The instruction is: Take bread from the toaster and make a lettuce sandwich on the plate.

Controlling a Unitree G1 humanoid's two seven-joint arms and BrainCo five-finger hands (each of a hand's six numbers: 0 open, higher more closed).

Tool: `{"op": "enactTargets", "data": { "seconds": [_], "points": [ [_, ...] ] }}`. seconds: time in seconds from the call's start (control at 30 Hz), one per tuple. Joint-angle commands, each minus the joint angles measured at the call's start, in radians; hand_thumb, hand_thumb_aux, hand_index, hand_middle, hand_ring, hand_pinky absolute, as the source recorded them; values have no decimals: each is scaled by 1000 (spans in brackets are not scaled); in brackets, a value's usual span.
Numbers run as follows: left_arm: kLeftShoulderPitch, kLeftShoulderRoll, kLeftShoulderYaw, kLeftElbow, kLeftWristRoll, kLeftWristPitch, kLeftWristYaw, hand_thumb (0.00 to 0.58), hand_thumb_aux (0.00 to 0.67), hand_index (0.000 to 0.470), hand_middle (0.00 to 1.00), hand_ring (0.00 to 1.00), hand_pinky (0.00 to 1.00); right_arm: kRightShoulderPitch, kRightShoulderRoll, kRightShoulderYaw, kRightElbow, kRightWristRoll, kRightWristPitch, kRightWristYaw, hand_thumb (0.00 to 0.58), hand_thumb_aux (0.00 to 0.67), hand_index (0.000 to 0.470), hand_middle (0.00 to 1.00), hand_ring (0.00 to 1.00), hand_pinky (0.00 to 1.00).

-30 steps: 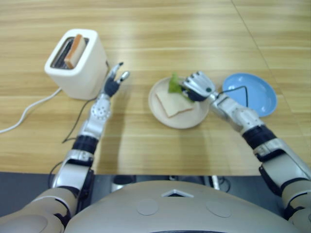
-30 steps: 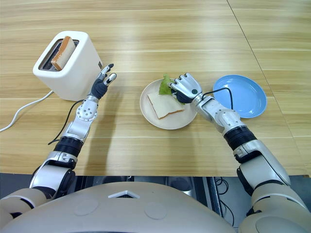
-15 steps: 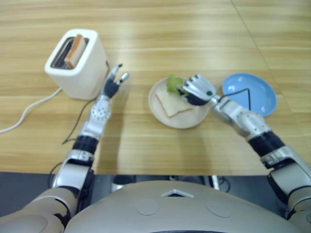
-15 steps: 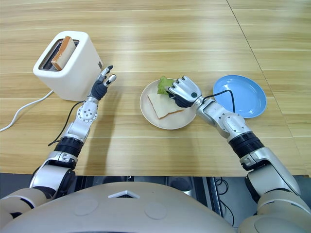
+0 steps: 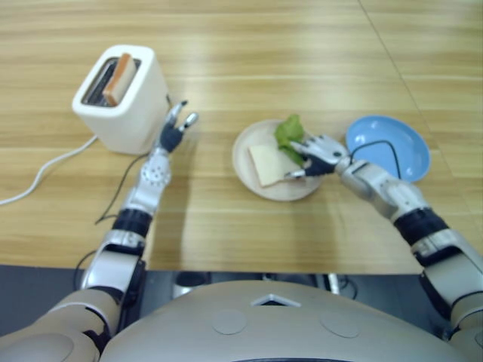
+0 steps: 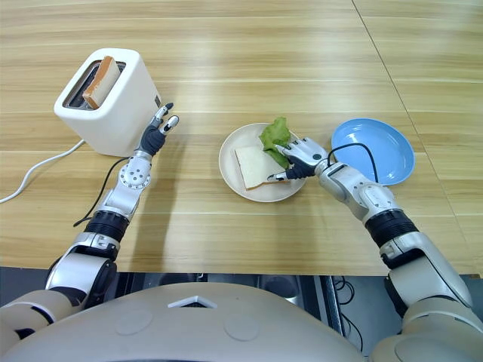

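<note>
A white toaster stands at the back left with one slice of bread upright in its slot. My left hand rests just right of the toaster with its fingers straight and holds nothing. On the beige plate lies a bread slice. A green lettuce leaf sits at the plate's far right side, overlapping the bread's corner. At the plate's right edge my right hand has its fingers spread, their tips beside the lettuce.
A blue plate lies to the right of the beige one, with a black cable running over it. A white cord trails left from the toaster. Bare wooden table lies in front of the plates.
My right hand has turned and uncurled, letting go of the lettuce, which now lies further right on the plate by the bread. The left arm has not moved.
</note>
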Motion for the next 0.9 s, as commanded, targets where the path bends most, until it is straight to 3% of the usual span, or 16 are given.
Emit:
{"op": "enactTargets", "data": {
  "seconds": [0.03,0.33,0.7,0.8,0.9],
  "points": [
    [-3,5,-1,18,4,2,-2,0,0,0,0,0,0,39,-35,-54,-75,63,-25,28,0,0,0,0,0,0],
    [-9,5,2,27,2,-7,1,0,0,0,0,0,0,113,-66,-208,-280,151,-74,-5,0,0,0,0,0,0],
    [-17,5,0,32,2,-22,3,0,0,0,0,0,0,141,-80,-275,-281,167,-129,-10,0,0,0,0,0,0],
    [7,32,-2,-69,49,-46,44,0,0,0,0,0,0,142,-85,-323,-269,213,-138,-23,0,0,0,0,0,0],
    [71,99,27,-376,233,-22,160,0,0,0,0,0,0,139,-66,-389,-237,315,-146,-29,0,0,0,0,0,0]
  ]
}}
